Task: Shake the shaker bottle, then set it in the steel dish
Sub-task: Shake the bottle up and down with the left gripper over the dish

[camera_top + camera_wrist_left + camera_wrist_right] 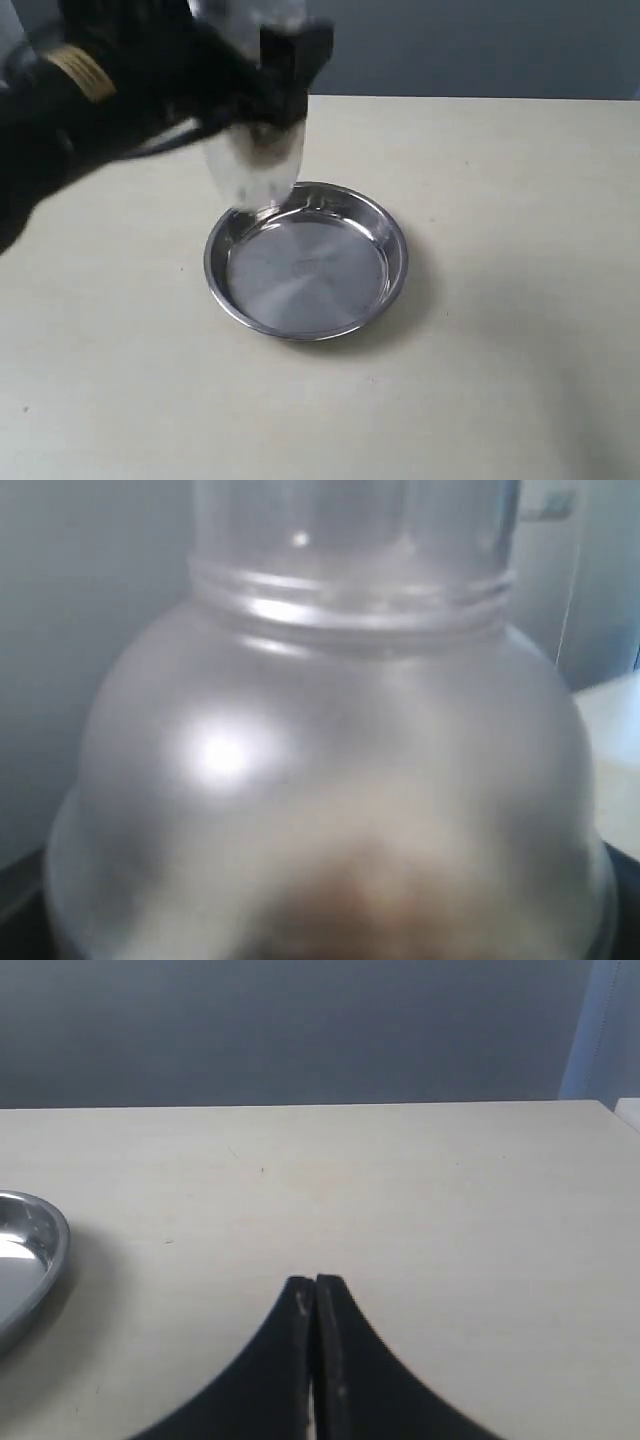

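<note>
Grips the shaker bottle (255, 165) in the left gripper (270, 100), black fingers clamped against the frosted body partway up and spread only as wide as the bottle itself. Holds it in the air, roughly upright and smeared by motion blur, with the lower end over the far left rim of the steel dish (395, 265); cannot tell whether bottom and rim touch. Fills the left wrist view with the bottle's (330, 780) domed frosted shoulder, with the clear round cap (350, 530) beyond it and a brownish patch (350, 900) showing through the plastic at the near end. Shows the left fingers there only as dark corners, too close to make out. Presents the right gripper (315, 1305) over the pale table (420, 1190), off to the side of the dish, both black fingertips pressed together with nothing between them. Catches just one shiny edge of the dish (30, 1250) in the right wrist view. Sets the dish flat on the table (500, 200), light glancing off its flat bottom and low sloped rim.
</note>
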Robot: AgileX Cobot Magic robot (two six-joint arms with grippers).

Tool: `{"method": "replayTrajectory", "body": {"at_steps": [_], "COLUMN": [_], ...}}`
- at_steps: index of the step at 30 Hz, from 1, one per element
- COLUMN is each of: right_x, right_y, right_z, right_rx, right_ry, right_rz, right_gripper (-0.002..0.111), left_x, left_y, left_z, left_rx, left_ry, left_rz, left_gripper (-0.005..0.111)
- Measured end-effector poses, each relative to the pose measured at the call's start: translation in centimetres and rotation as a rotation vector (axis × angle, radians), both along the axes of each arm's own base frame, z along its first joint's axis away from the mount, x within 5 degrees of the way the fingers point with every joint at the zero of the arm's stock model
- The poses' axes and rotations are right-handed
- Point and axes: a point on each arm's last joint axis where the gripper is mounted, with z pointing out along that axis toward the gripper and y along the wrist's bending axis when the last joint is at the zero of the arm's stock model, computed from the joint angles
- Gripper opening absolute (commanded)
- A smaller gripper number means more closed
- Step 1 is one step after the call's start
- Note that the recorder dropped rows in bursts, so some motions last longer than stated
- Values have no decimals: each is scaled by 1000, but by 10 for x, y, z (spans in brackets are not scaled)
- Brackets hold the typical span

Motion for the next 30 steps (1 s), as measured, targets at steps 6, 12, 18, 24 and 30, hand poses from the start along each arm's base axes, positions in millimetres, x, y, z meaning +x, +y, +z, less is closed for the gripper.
{"method": "replayTrajectory", "body": {"at_steps": [6, 12, 18, 24, 30], "right_x": [0, 0, 0, 0, 0], "right_y": [0, 0, 0, 0, 0], "right_z": [0, 0, 0, 0, 0], "right_rx": [0, 0, 0, 0, 0], "right_ry": [0, 0, 0, 0, 0], "right_rz": [0, 0, 0, 0, 0], "right_gripper": [-1, -1, -1, -1, -1], "left_x": [-19, -7, -6, 1, 9], "left_y": [-16, -12, -8, 1, 13], "left_z": [17, -4, 7, -23, -36], "left_rx": [41, 10, 70, -21, -35], "left_ry": [-63, 33, -4, 98, 204], "left_rz": [-122, -43, -39, 69, 92], "left_gripper": [0, 0, 0, 0, 0]}}
